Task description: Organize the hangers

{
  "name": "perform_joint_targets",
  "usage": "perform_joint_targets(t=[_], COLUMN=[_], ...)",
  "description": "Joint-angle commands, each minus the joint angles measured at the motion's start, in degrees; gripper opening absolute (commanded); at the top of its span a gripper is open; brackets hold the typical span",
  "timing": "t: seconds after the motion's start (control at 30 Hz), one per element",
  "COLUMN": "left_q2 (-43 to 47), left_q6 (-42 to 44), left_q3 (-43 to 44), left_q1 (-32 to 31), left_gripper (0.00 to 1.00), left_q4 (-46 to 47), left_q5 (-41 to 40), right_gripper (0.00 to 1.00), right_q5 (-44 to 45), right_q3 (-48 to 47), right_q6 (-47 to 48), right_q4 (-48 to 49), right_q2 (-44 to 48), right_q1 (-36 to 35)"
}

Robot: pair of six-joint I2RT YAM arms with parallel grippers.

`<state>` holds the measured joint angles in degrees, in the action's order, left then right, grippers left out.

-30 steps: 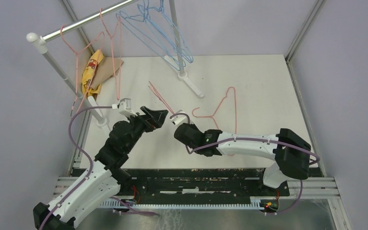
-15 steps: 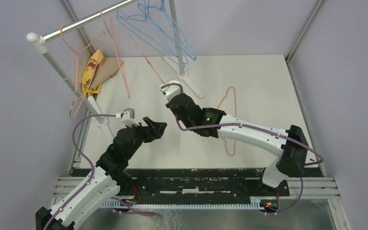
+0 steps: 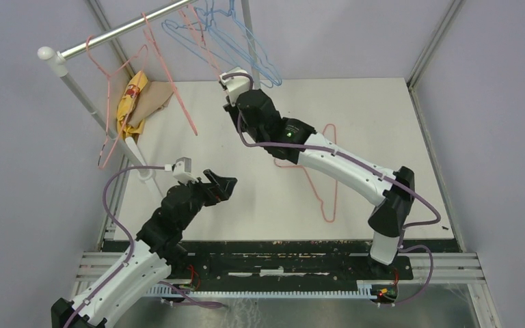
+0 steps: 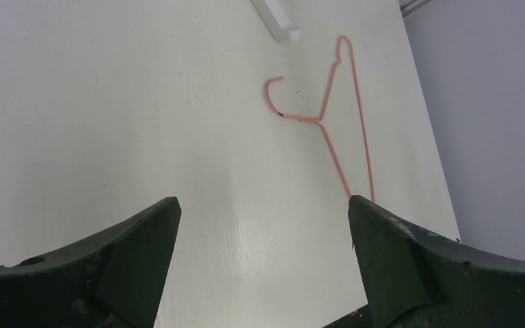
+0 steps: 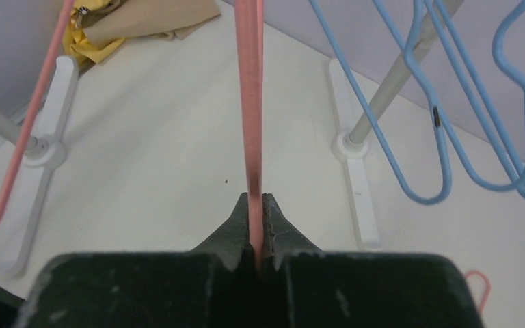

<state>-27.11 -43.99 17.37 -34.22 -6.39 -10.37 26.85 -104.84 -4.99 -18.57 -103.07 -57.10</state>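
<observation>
While the right claw (image 5: 256,205) pinches a pink hanger (image 5: 249,102) tight between its tips and holds it up close to the rail (image 3: 119,31), the sorting looks well advanced but not finished. Several blue hangers (image 5: 384,154) hang together toward the rail's right end, and a few pink hangers (image 3: 109,109) hang toward its left end, so the colours appear to be grouped. The held hanger sits between those two groups. Whether its hook is over the rail yet cannot be told. One loose hanger (image 4: 321,121), also pink, lies flat on the white bench (image 3: 369,116), well to the right of the rail and partly under the right arm in the overhead view. The left claw (image 4: 263,199) hangs over the bench in front of the rail, its jaws spread wide with nothing between them. Judging from this, what remains is to hook the held hanger onto the rail beside the other pink ones, then fetch the loose hanger from the bench and hang it there too.
</observation>
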Motion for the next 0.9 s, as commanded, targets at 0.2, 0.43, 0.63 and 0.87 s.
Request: perform_joint_targets(t=[0.2,0.43,0.63,0.87], left_q2=[3.15,4.78,5.07,4.70], left_q6=[2.74,3.21,3.51,4.15], left_q3=[0.03,0.20,0.36,0.39], left_q1=[0.03,0.03,0.02,0.07], left_gripper=[0.99,0.99,0.99,0.99], left_q4=[-1.68,-3.41,-4.72,-4.86], left_q5=[-1.97,-2.62,-3.07,-3.78], right_gripper=[0.01,0.01,0.01,0.01], right_q5=[-7.50,-8.34,-10.69,-13.59], right_q3=[-25.72,-36.22,-43.33,-46.77], right_q6=[1.32,1.77,0.76,2.44], right_q4=[-5.95,-6.40,-7.08,-8.23], right_q2=[-15.76,-23.84,-29.52,-32.28], right_q1=[2.20,3.02,4.09,4.19])
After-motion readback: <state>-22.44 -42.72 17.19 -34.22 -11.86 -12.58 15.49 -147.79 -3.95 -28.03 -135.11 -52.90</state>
